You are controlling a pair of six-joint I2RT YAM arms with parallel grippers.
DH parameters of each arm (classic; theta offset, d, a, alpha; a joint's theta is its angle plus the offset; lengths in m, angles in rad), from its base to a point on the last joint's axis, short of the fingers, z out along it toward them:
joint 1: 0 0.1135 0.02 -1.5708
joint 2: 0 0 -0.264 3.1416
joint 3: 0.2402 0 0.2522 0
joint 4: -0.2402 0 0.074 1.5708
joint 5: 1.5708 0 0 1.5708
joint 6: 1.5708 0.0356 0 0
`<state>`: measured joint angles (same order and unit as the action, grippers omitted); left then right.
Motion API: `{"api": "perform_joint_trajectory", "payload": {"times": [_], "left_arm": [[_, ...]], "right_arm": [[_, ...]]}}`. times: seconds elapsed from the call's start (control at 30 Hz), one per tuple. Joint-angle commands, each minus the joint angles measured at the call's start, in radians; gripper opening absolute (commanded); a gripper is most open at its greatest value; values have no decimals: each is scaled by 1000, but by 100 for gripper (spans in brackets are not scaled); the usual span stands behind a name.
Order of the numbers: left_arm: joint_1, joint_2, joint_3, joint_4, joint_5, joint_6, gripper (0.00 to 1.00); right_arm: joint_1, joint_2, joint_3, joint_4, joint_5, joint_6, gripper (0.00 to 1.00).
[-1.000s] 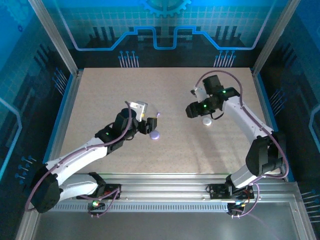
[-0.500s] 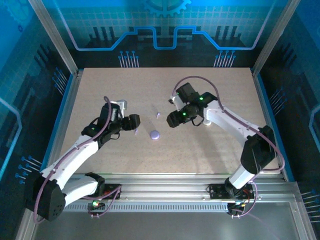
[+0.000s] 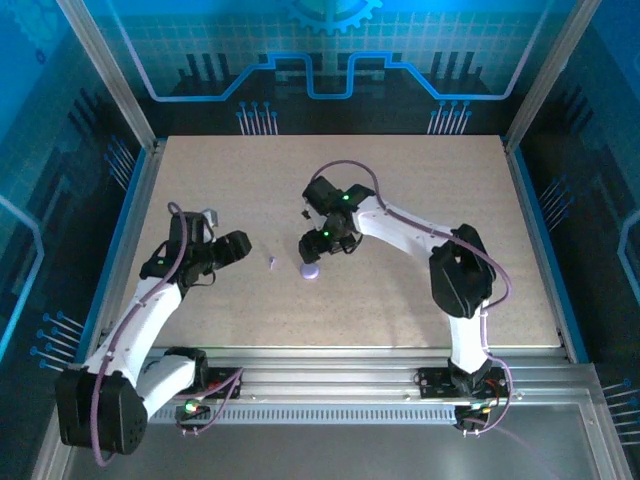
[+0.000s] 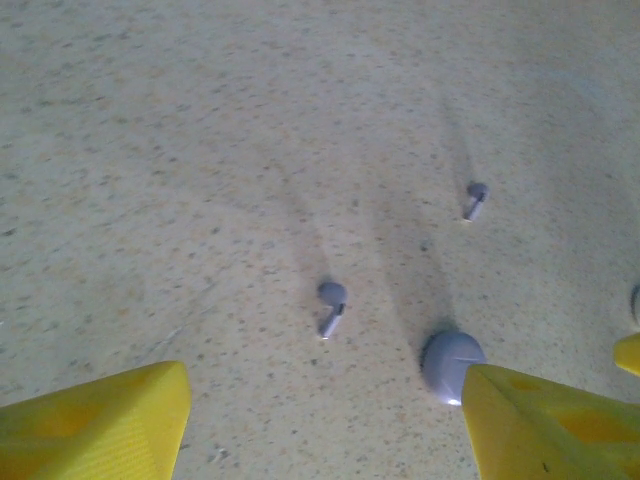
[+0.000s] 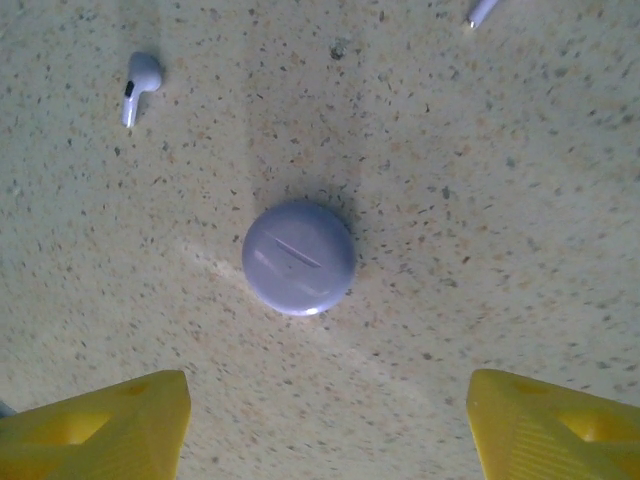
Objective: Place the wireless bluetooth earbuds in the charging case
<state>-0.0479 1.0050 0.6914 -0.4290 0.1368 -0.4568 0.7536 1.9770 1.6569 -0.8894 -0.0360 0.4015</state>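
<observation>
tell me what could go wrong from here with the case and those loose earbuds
1. The charging case looks closed, round and smooth, so the open right gripper could squirt it sideways on closing.
2. The near earbud lies flat and tiny ahead of the open left gripper. The jaws may push it rather than pinch it.
3. Both arms point at one small patch and might collide.

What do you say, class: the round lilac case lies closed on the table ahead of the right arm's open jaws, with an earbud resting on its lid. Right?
Wrong in one respect. The right wrist view shows the nearest earbud lying on the table, apart from the case, not on its lid. The case does lie closed ahead of the right arm's open jaws.
</observation>
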Motion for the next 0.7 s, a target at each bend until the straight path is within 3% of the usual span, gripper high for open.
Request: {"api": "perform_joint_trajectory", "payload": {"times": [0.0, 0.33, 0.67], "left_arm": [[47, -4, -21, -49, 55, -23, 73], [59, 45, 7, -60, 58, -26, 72], [59, 45, -9, -50, 61, -28, 72]], "right_arm": [[15, 55, 61, -49, 8, 176, 74], [56, 192, 186, -158, 71, 406, 75], [89, 266, 240, -209, 89, 526, 72]]}}
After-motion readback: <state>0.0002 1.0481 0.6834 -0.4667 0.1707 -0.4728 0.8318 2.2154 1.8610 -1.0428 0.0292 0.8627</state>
